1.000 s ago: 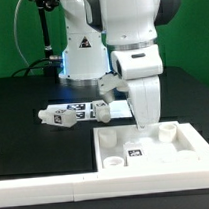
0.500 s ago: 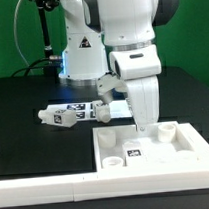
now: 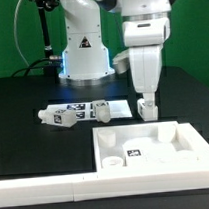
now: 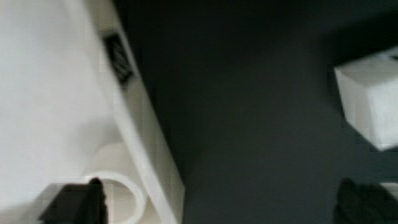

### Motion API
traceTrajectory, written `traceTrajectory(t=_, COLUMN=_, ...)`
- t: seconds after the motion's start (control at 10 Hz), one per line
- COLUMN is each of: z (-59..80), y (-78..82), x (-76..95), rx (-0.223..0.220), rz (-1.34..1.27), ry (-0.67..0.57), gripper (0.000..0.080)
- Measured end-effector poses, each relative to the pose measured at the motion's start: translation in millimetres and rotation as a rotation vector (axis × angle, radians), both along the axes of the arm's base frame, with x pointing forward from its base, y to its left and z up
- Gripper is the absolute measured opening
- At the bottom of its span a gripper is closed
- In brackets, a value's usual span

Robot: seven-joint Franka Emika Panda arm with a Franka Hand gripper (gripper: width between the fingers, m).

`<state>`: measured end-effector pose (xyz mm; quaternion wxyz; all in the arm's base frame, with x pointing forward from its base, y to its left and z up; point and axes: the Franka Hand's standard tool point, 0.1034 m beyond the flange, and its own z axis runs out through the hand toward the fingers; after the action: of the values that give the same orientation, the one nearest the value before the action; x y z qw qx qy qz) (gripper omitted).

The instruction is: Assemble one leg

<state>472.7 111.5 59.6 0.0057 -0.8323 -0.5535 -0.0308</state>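
The arm [image 3: 146, 35] has glossy white, rounded housings with a dark grey band at the upper joint. The base column [image 3: 81, 49], at ten o'clock from the gripper [image 3: 146, 96], is white and bears a black triangular warning label [image 3: 82, 41]. A blue glow [image 3: 58, 61] shows at its eight o'clock and black cables [image 3: 33, 27] at its ten o'clock. The gripper body is white and boxy, and its fingers [image 4: 71, 201] are dark.

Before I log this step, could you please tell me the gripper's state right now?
Gripper: open, fingers spread wide in the wrist view, holding nothing.

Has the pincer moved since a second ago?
Yes. The pincer left the white tray and now hangs beyond its far edge, near the leg.
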Motion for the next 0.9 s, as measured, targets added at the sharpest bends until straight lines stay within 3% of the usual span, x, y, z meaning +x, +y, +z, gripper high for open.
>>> traceTrajectory(t=0.3, z=1.4, y=19.2, x=-7.6, rx=-0.083, rz=-0.023, ry=0.092, gripper=0.0649)
traceTrajectory(t=0.6, z=1.5, y=19.9, x=-11.7, rx=-0.057, rz=-0.086, ry=0.042, gripper=0.0649)
traceTrajectory(t=0.8, z=-0.2, y=25.1, x=-29.4, rx=-0.054, rz=-0.393, ry=0.063, gripper=0.0649)
traceTrajectory(t=0.9, z=-5.4, y=20.7, x=-34.9, rx=-0.059, rz=-0.561, ry=0.132, gripper=0.0649)
